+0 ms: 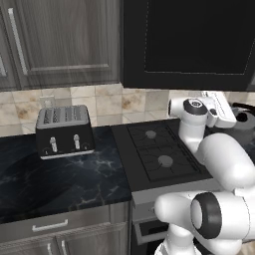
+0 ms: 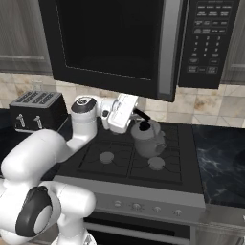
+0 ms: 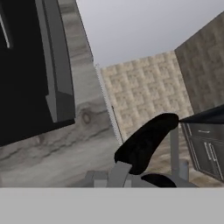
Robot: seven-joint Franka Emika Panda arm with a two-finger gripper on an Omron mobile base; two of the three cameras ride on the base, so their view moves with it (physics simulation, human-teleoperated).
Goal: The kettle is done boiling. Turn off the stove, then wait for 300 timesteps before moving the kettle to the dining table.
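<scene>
The grey kettle is over the rear right part of the black stove. My gripper is shut on its thin black arched handle from above and to the left. Whether the kettle's base rests on the grates I cannot tell. In the left base view the kettle peeks out past my arm at the right edge, with the gripper over it and the stove in the middle. The hand view has the black handle running between the fingertips of the gripper. The dining table is out of view.
A black microwave hangs low over the stove, close above my hand. A black toaster stands on the black marble counter left of the stove. The knobs line the stove's silver front strip. More counter lies to the right.
</scene>
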